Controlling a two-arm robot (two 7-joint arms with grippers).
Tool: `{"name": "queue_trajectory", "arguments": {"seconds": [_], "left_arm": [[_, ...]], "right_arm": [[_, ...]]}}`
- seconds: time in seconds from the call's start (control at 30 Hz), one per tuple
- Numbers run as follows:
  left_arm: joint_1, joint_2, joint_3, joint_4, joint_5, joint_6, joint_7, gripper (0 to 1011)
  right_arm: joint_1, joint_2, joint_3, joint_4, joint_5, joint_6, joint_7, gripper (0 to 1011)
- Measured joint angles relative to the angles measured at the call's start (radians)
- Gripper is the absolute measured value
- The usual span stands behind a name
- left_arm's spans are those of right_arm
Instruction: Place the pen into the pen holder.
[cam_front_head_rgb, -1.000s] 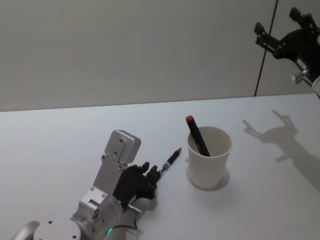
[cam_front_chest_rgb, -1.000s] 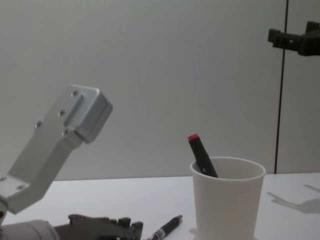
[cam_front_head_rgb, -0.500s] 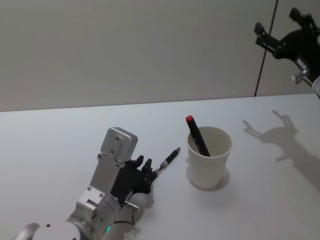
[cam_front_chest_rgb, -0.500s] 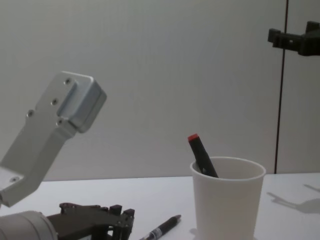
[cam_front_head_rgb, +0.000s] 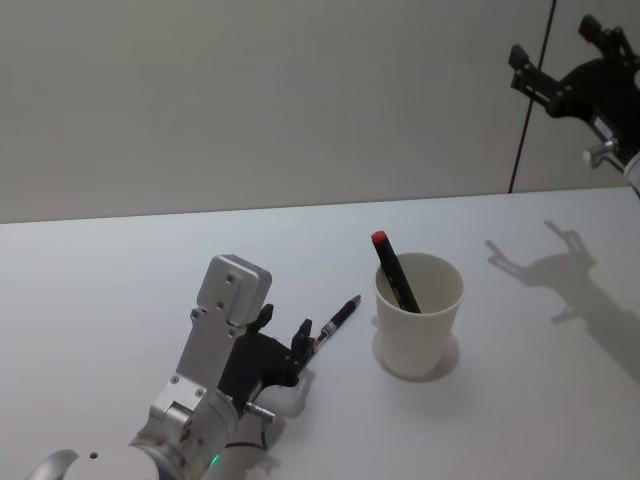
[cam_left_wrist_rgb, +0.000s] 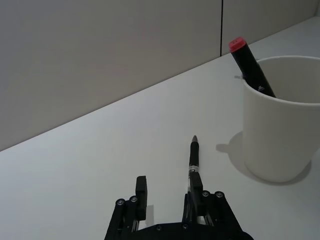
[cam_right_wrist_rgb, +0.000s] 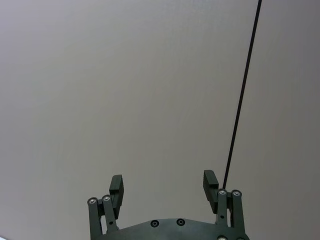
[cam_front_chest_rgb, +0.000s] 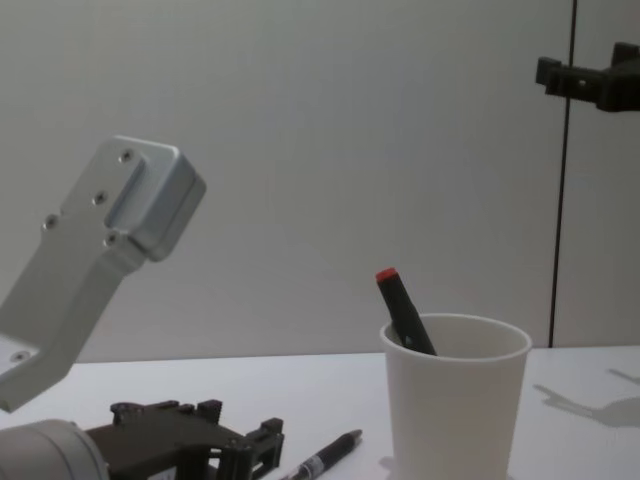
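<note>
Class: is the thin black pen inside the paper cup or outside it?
Outside: the pen lies flat on the table beside the cup.

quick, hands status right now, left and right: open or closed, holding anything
Left hand: open, holding nothing; the pen lies on the table right by it.
Right hand: open, empty, raised high on the right.

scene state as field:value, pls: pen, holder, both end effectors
pen: black, lying on the table beside the cup, not touching it
pen holder: white paper cup, upright, red-capped marker leaning inside
left end effector: open, low at the pen's rear end
right end effector: open, raised high, holding nothing
status: pen not yet in holder
</note>
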Motion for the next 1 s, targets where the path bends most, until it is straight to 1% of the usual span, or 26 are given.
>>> {"name": "queue_trajectory", "arguments": {"seconds": [0.1, 0.13, 0.23, 0.27, 0.5, 0.53, 0.57, 0.63, 0.8, 1.0], "left_arm": [[0.001, 0.0, 0.0, -0.002, 0.0, 0.0, 0.002, 561], [0.001, 0.0, 0.0, -0.002, 0.0, 0.0, 0.002, 621], [0.002, 0.0, -0.001, -0.003, 0.0, -0.001, 0.004, 683], [0.002, 0.0, -0.001, -0.003, 0.0, -0.001, 0.004, 739], [0.003, 0.0, -0.001, -0.005, 0.0, -0.001, 0.006, 916], [0.004, 0.0, -0.001, -0.005, 0.0, -0.001, 0.006, 962], [0.004, 0.0, -0.001, -0.005, 0.0, -0.001, 0.006, 962], [0.004, 0.0, -0.002, -0.005, 0.0, -0.001, 0.006, 1000], [0.003, 0.001, -0.004, -0.003, -0.001, -0.002, -0.006, 1001], [-0.002, 0.005, -0.008, 0.003, -0.009, 0.0, -0.043, 1001]], "right_arm": [[0.0, 0.0, 0.0, 0.0, 0.0, 0.0, 0.0, 1001], [0.0, 0.0, 0.0, 0.0, 0.0, 0.0, 0.0, 1001], [0.0, 0.0, 0.0, 0.0, 0.0, 0.0, 0.0, 1001], [0.0, 0.0, 0.0, 0.0, 0.0, 0.0, 0.0, 1002], [0.0, 0.0, 0.0, 0.0, 0.0, 0.0, 0.0, 1001], [0.0, 0.0, 0.0, 0.0, 0.0, 0.0, 0.0, 1002], [0.0, 0.0, 0.0, 0.0, 0.0, 0.0, 0.0, 1002], [0.0, 0.0, 0.0, 0.0, 0.0, 0.0, 0.0, 1001], [0.0, 0.0, 0.0, 0.0, 0.0, 0.0, 0.0, 1002], [0.0, 0.0, 0.0, 0.0, 0.0, 0.0, 0.0, 1002]]}}
